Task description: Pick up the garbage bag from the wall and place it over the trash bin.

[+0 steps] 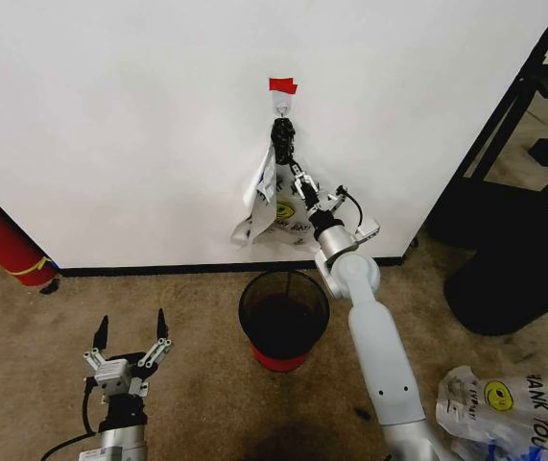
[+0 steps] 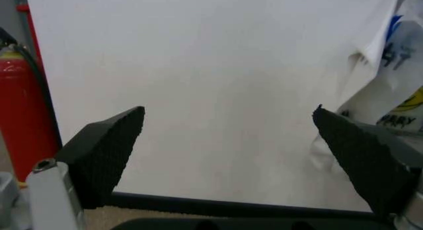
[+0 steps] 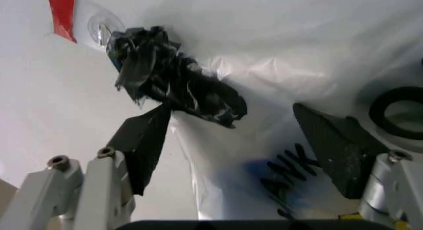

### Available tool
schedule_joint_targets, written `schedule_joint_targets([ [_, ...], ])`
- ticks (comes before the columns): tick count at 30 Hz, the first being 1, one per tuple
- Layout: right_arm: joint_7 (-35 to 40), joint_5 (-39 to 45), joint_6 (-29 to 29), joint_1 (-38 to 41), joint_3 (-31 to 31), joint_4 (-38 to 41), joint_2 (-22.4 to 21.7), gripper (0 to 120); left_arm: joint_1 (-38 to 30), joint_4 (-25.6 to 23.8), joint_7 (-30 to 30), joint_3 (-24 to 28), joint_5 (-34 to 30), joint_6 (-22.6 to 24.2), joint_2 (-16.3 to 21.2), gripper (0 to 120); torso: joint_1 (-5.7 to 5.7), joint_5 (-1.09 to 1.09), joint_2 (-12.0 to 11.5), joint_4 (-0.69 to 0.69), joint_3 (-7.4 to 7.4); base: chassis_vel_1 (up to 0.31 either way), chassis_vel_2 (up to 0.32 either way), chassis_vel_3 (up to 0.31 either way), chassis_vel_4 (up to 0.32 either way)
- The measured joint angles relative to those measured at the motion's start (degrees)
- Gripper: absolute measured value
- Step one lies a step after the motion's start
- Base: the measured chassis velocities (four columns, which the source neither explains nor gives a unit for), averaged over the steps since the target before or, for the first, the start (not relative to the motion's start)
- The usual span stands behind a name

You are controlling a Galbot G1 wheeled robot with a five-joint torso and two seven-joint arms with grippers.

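Garbage bag [image 1: 272,206] hangs from the hook [image 1: 282,99] on the wall [image 1: 158,115], above the trash bin [image 1: 284,317]; your right gripper [image 1: 297,179] sits spread wide against it, left gripper [image 1: 131,331] released low over carpet

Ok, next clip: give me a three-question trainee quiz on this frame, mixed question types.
1. True or false: the garbage bag already lines the trash bin.
2. Which gripper is up at the bag's dark, bunched top? A) left B) right
3. What holds the bag on the wall?

Key:
1. False; it hangs above the bin.
2. B; the right gripper is open around it, the left gripper waits low, open.
3. A hook beside red tape.
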Motion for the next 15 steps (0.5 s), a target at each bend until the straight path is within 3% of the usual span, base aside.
schedule_joint_targets([
  [2, 0.1, -0.2, 0.0, 0.1, -0.1, -0.1, 0.0, 66, -0.2, 0.0, 0.0, 0.2, 0.0, 0.1, 0.1, 100, 0.00, 0.00, 0.0, 0.01, 0.00, 0.000, 0.000, 0.000, 0.000],
  [7, 0.2, -2.0, -0.2, 0.5, 0.2, -0.4, 0.0, 45, -1.1, 0.0, 0.0, 0.3, -0.3, 0.5, 0.5, 100, 0.00, 0.00, 0.0, 0.01, 0.00, 0.000, 0.000, 0.000, 0.000],
  [15, 0.7, -3.0, -0.3, 1.6, -0.1, -1.1, 0.0, 40, -0.8, -0.1, 0.1, 0.5, -0.5, 0.5, 0.3, 100, 0.00, 0.00, 0.0, 0.01, 0.00, 0.000, 0.000, 0.000, 0.000],
])
